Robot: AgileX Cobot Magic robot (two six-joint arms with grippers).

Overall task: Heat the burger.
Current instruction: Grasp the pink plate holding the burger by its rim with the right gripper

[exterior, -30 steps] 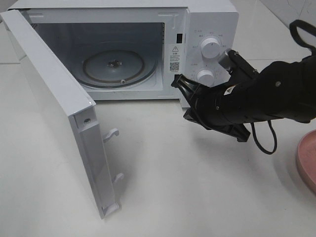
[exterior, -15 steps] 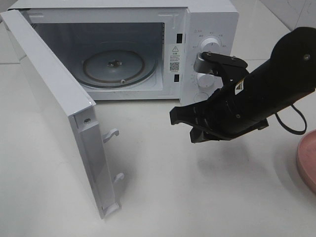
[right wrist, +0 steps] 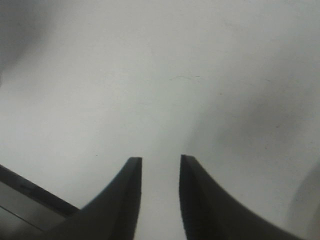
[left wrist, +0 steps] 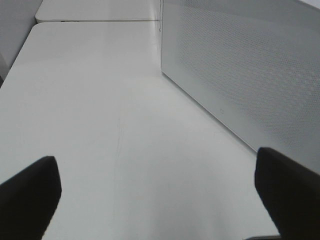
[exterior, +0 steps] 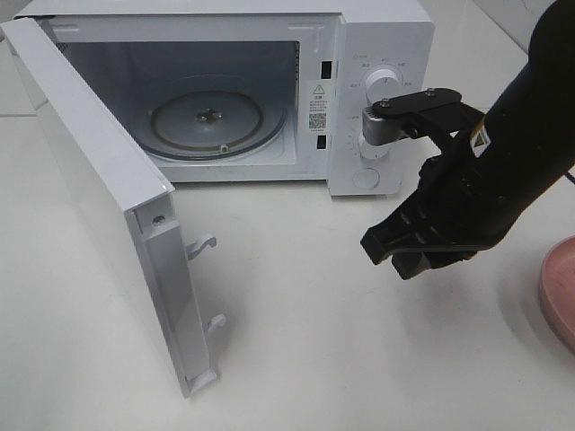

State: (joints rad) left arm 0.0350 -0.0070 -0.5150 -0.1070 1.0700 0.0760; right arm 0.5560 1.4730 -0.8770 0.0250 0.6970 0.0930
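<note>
Left wrist view shows the left gripper released, its jaws spread wide over the white table beside the microwave's perforated side. In the exterior high view, the door stands swung open at the left of the frame, and the glass turntable in the upper centre carries nothing. The oven looks ready, so the step in hand is judged to be fetching the burger, which no view shows. The next move calls for finding it, probably toward the pink plate, whose sliver at the right edge bears no bun. A warning sticker with a triangle and a square code sits on the cavity frame, its text too small to read, as are the marks around the upper dial; no brand is legible. Right of centre the right gripper hangs over the table, jaws narrowly parted and grasping nothing. A yellow tag on its arm is unreadable.
</note>
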